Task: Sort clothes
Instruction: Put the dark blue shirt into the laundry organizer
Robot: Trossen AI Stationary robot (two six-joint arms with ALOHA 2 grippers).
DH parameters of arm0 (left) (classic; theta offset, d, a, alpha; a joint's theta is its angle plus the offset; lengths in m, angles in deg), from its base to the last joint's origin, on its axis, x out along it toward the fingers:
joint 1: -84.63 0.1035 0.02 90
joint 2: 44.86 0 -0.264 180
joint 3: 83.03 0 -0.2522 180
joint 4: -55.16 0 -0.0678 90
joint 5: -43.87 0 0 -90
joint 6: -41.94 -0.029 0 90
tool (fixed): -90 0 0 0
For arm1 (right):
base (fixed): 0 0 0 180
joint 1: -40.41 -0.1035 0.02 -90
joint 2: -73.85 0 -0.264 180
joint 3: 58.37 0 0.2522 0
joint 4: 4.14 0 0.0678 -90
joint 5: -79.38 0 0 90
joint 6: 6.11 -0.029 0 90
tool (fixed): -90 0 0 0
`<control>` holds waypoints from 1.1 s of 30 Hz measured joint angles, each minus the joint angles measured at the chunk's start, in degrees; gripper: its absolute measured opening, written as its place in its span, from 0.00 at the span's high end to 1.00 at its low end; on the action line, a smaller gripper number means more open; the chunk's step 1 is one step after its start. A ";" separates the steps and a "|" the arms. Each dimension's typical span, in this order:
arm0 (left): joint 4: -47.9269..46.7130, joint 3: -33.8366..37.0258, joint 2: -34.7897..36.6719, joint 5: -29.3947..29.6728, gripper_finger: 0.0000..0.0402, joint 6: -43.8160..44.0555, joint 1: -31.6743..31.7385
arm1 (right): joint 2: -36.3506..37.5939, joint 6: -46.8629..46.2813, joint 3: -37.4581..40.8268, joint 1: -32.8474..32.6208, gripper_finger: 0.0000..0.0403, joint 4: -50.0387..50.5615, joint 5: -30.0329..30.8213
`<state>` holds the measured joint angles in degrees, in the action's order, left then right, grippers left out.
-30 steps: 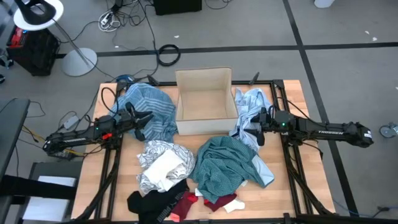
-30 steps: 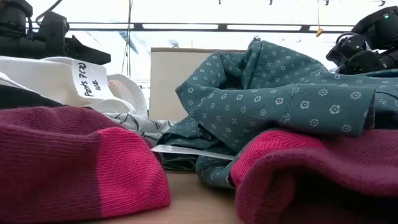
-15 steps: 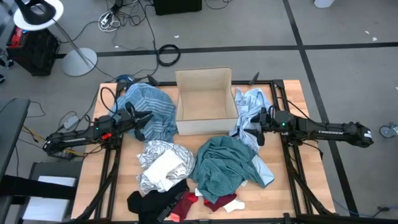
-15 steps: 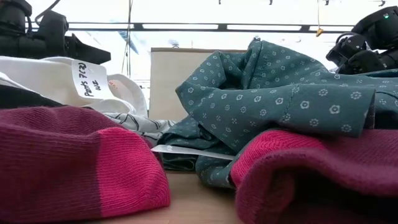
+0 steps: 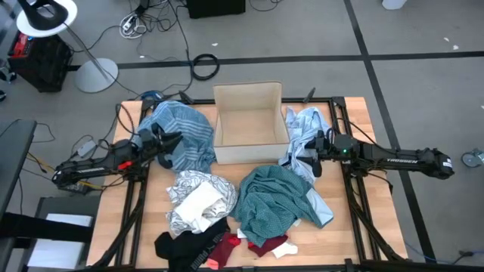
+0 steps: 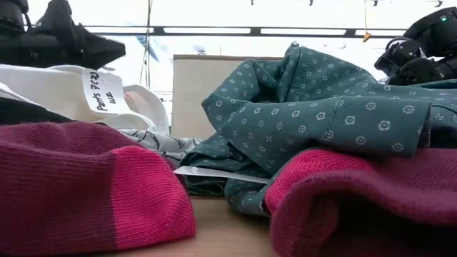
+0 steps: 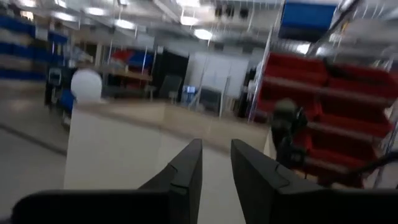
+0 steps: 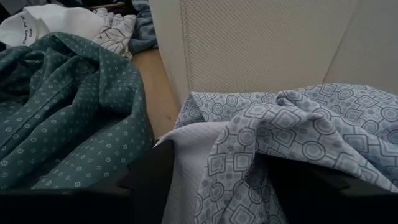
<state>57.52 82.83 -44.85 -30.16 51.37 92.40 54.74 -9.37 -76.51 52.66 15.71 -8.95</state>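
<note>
A blue striped garment (image 5: 184, 132) lies left of the tan box (image 5: 248, 125), and a pale blue patterned garment (image 5: 302, 136) lies right of it. A teal garment (image 5: 276, 200), a silvery white one (image 5: 197, 205), a black one (image 5: 180, 245) and red-and-white socks (image 5: 261, 245) lie nearer the front. My left gripper (image 5: 171, 145) hovers over the striped garment's middle, empty, its fingers a little apart (image 7: 216, 155). My right gripper (image 5: 308, 155) is open and low on the pale blue garment. My right gripper's open fingers stand on either side of a raised fold (image 8: 230, 155) of the pale blue garment, coming level from the table's right side. The garment lies heaped on the table. I cannot tell whether the fingers touch the cloth.
The tan cardboard box is open on top at the table's far middle. Bare wood shows between the box and the front clothes (image 5: 227, 170) and at the table's front right (image 5: 333, 242). Cables and a lamp stand lie on the floor beyond.
My left gripper has risen a little higher over the blue striped garment and turned a little. The clothes and my right gripper have kept still.
</note>
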 joint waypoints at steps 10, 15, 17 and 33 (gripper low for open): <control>0.18 -9.40 -0.11 6.84 0.78 -8.54 0.02 | -0.01 0.02 -0.01 0.00 0.37 -0.04 0.00; -15.21 -22.42 -1.59 12.06 0.76 -11.80 0.02 | 0.00 0.02 -0.01 0.00 0.37 -0.04 0.00; -24.04 -28.20 -3.89 13.43 0.74 -10.32 0.02 | 0.00 0.01 -0.01 0.00 0.37 -0.04 0.00; -53.98 -48.26 -29.13 13.22 0.43 1.34 0.02 | -0.02 0.02 -0.02 0.00 0.37 -0.04 0.00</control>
<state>3.54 34.56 -73.98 -16.94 52.72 92.42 54.72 -9.35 -76.53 52.66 15.67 -8.95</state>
